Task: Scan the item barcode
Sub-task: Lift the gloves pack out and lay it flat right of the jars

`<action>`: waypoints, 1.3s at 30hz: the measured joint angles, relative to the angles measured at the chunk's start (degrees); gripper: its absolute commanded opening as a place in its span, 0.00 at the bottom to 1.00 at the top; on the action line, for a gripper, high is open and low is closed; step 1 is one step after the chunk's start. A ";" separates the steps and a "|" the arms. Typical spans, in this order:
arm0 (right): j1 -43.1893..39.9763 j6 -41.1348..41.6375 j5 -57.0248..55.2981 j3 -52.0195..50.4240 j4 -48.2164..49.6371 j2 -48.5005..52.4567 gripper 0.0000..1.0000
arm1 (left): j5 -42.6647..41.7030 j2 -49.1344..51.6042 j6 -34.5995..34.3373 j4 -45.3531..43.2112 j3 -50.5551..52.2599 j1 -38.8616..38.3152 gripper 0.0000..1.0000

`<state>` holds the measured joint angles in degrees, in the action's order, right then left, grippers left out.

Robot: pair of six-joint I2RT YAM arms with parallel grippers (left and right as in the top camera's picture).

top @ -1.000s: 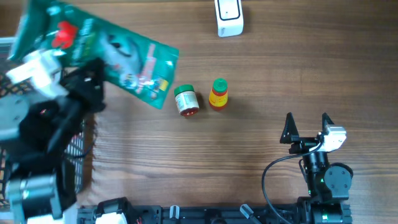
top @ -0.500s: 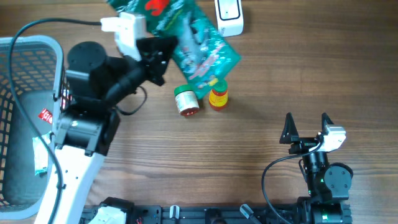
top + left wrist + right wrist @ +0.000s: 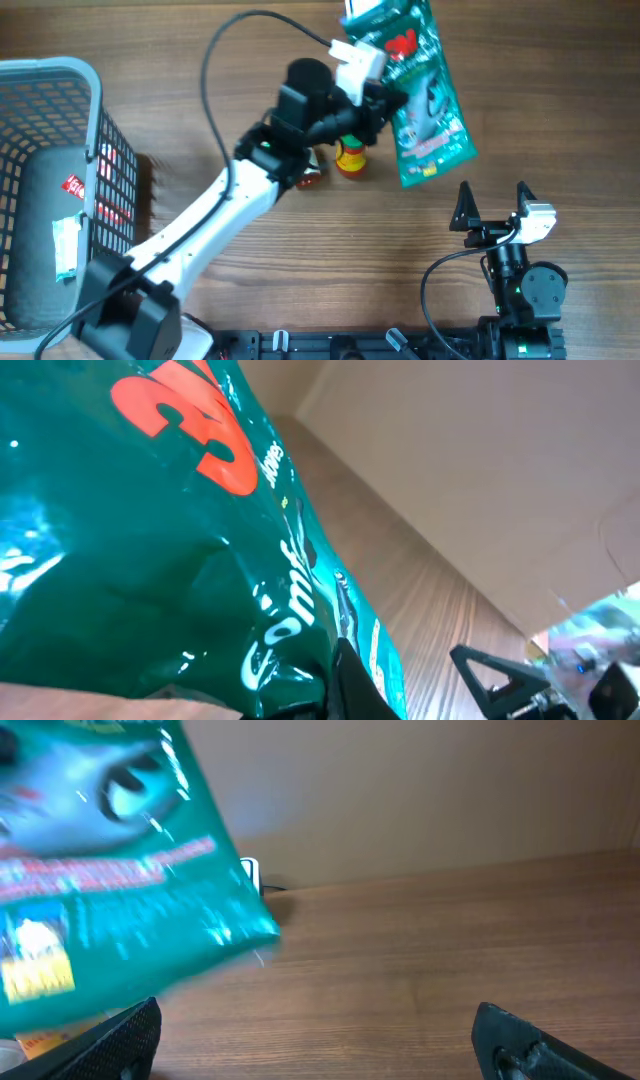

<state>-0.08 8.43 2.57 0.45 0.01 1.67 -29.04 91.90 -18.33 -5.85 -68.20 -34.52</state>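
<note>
Left fingers (image 3: 386, 99) clamp green pouch (image 3: 432, 112) | basket (image 3: 60, 68) holds packets (image 3: 66, 248)

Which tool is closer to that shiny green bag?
Left. The left tool grips the green bag; the right tool sits open, below it in the overhead view, not touching.

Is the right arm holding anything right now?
No, the right arm's fingers stand spread apart and empty, clear of the green bag held in the left arm's fingers.
</note>
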 measured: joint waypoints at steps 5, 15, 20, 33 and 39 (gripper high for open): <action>0.00 0.00 0.00 0.00 0.00 0.00 1.00 | 5.07 3.72 0.02 2.01 -0.02 -5.40 0.04; 0.00 -0.13 0.00 0.00 0.00 0.00 1.00 | 15.45 13.05 0.00 9.22 -0.02 -9.57 0.04; 0.00 -0.17 0.00 0.00 0.00 0.00 1.00 | 19.82 13.27 -0.04 12.11 -0.02 -10.47 0.16; 0.00 -0.17 0.00 0.00 0.00 0.00 1.00 | 21.81 9.68 -0.48 19.08 -3.21 -12.79 0.50; 0.00 -0.17 0.00 0.00 0.00 0.00 1.00 | 21.97 0.87 -0.79 21.66 -4.55 -12.79 0.63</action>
<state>-0.08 8.25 2.57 0.45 0.01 1.67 -7.07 92.77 -19.11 15.81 -72.75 -47.31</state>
